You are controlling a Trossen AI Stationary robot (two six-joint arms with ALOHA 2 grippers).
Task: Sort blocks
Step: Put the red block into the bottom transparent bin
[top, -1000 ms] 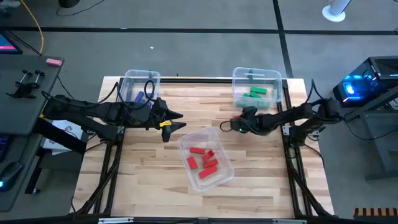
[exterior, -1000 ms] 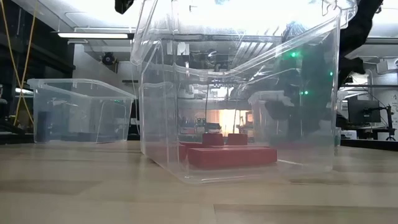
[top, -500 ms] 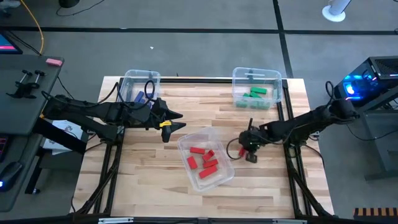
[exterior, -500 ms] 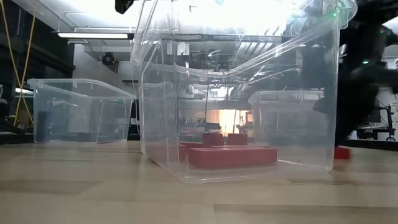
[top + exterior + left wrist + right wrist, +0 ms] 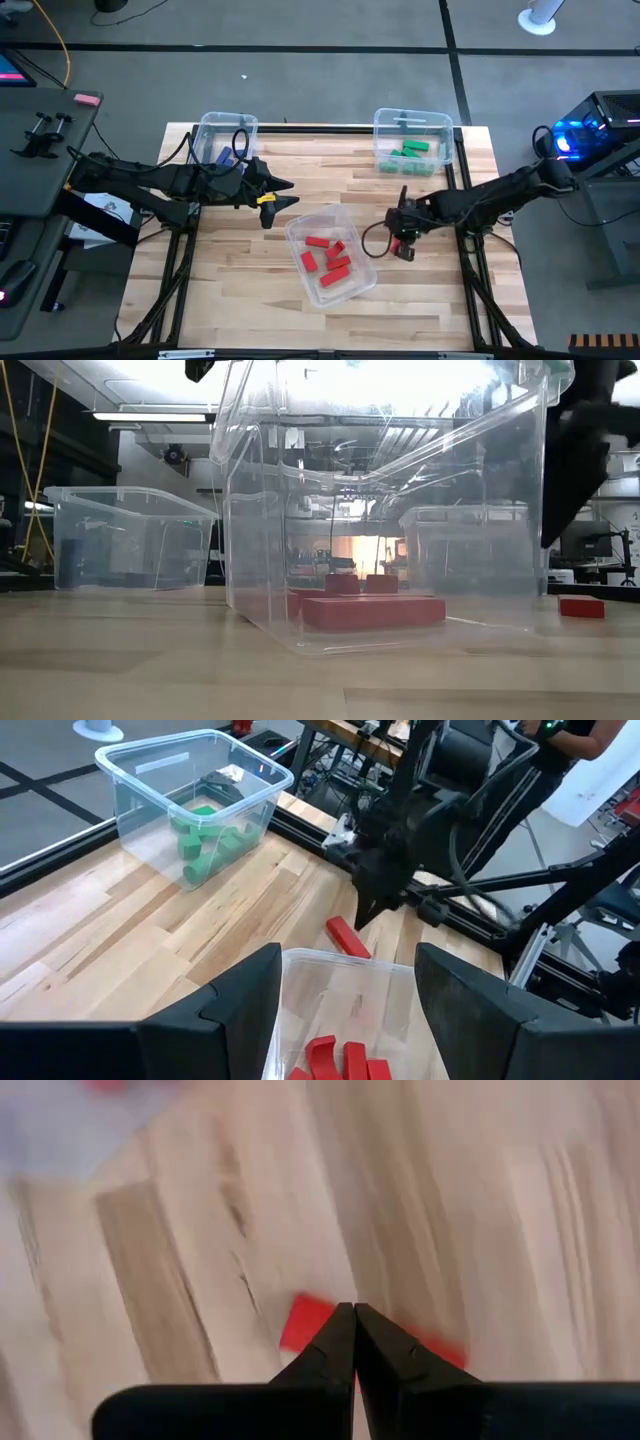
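Observation:
A red block [image 5: 581, 607] lies flat on the table just right of the clear bin [image 5: 330, 255] that holds several red blocks [image 5: 328, 258]. My right gripper [image 5: 354, 1308] is shut and points down just above the loose red block [image 5: 305, 1323]; the low view shows a gap between them. It stands to the right of the red bin in the high view [image 5: 400, 238]. My left gripper [image 5: 345, 960] is open and hovers beyond the far left corner of the red bin [image 5: 285, 193]. Green blocks [image 5: 410, 150] lie in the far right bin, and blue blocks [image 5: 226, 157] in the far left bin.
Three clear bins stand on the wooden table: one at the far left [image 5: 225, 138], one at the far right [image 5: 413, 142], one in the middle. The near part of the table [image 5: 240, 300] is bare wood. Cables and frame rails run along the right edge [image 5: 465, 230].
My right gripper has swung from beside the green bin toward the near edge and down to the table right of the red bin, then risen a little. The red block, half hidden under it half a second ago, now lies in the open.

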